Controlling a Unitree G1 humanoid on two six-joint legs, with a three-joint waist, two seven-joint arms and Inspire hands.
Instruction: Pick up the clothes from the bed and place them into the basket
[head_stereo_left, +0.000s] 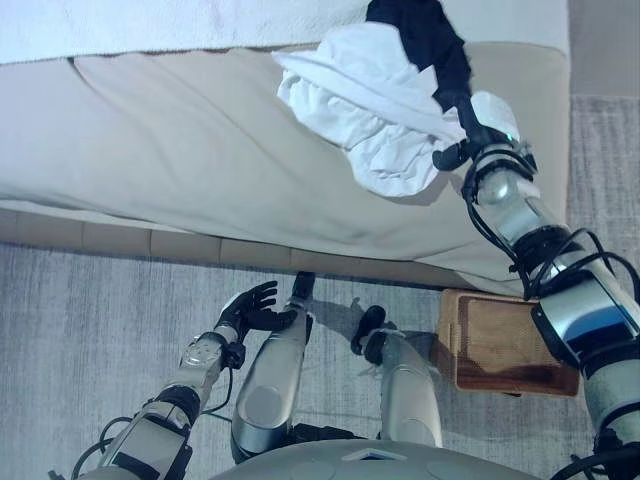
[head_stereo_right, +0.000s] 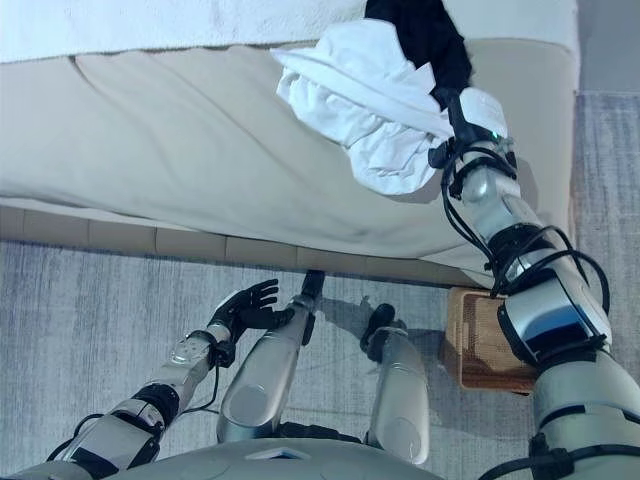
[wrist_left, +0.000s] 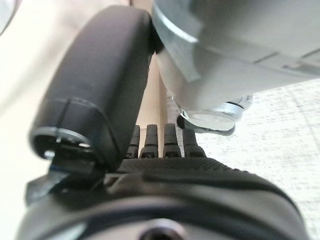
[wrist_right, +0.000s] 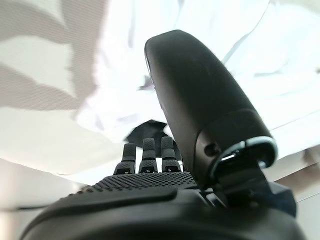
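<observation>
Right hand (head_stereo_left: 462, 152) is up over the bed (head_stereo_left: 180, 140), fingers open beside the white cloth (head_stereo_left: 375, 110), a black garment (head_stereo_left: 425, 35) bunched in with it (both on the mattress). Left hand (head_stereo_left: 250, 308) hangs low, fingers relaxed. Basket (head_stereo_left: 500, 345) sits on the floor below.

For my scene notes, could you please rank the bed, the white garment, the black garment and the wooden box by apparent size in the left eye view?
1. Bed
2. White garment
3. Wooden box, part hidden by the right arm
4. Black garment, cut off by the frame's edge, so its rank against the box is unsure.
</observation>
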